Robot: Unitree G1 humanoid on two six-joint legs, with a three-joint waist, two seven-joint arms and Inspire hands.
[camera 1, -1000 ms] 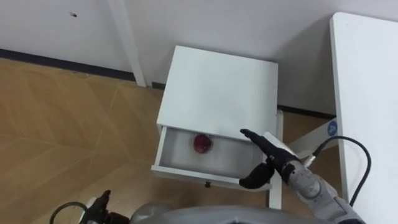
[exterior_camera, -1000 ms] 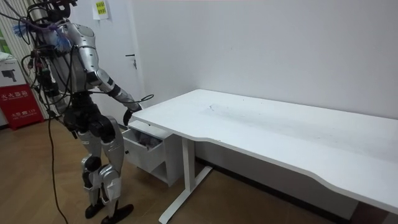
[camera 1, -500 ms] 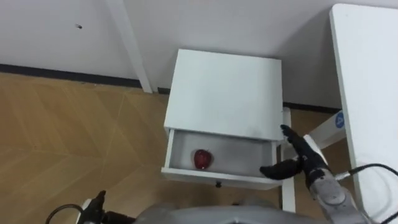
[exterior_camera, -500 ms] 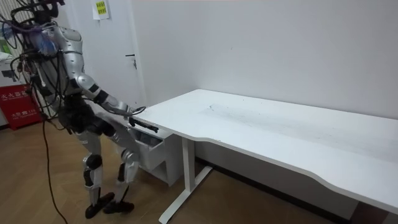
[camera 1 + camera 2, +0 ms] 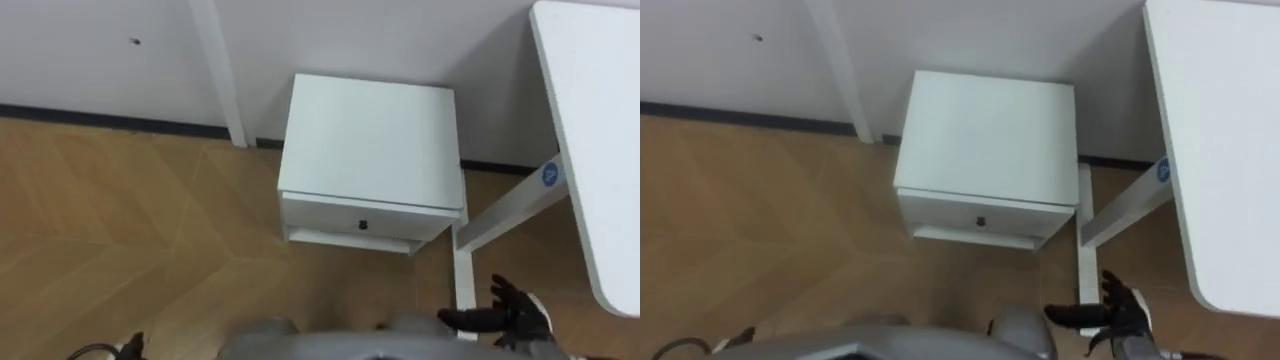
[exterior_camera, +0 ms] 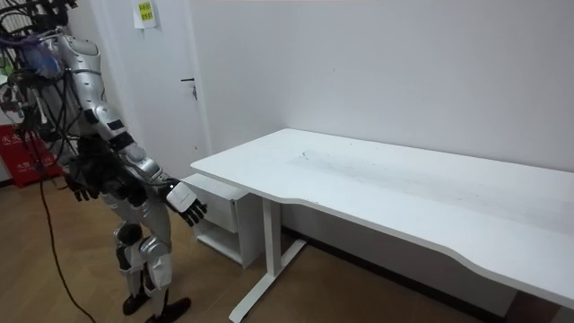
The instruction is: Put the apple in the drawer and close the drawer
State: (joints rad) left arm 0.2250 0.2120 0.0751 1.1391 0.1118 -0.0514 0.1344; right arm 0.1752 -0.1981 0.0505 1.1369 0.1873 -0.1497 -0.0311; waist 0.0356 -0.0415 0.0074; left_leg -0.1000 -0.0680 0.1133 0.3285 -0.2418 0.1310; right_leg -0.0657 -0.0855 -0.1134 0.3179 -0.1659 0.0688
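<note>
Looking down in the left eye view, a white cabinet [image 5: 372, 140] stands at the centre against the wall. Its 1 drawer [image 5: 320, 213] is shut, its front flush under the top, with a small dark knob [image 5: 363, 224] at its middle. Whether the apple lies inside cannot be told. A white desk [image 5: 595, 150] fills the edge at 3 o'clock, and its desk leg [image 5: 500, 212] slants toward 5 o'clock. The right hand [image 5: 508, 315] hangs at 5 o'clock over the wooden floor [image 5: 120, 230], well apart from the drawer, fingers spread and holding nothing.

The right eye view gives the same layout: drawer shut, hand splayed at 5 o'clock.

In the room view the robot stands upright at 9 o'clock, before a door [image 6: 170, 81], with the cabinet at 3 o'clock from its legs, under the desk's end. Its right hand is held low toward the cabinet, near but apart from it. Its left hand [image 6: 79, 190] sits by the hip, and its state cannot be told.
</note>
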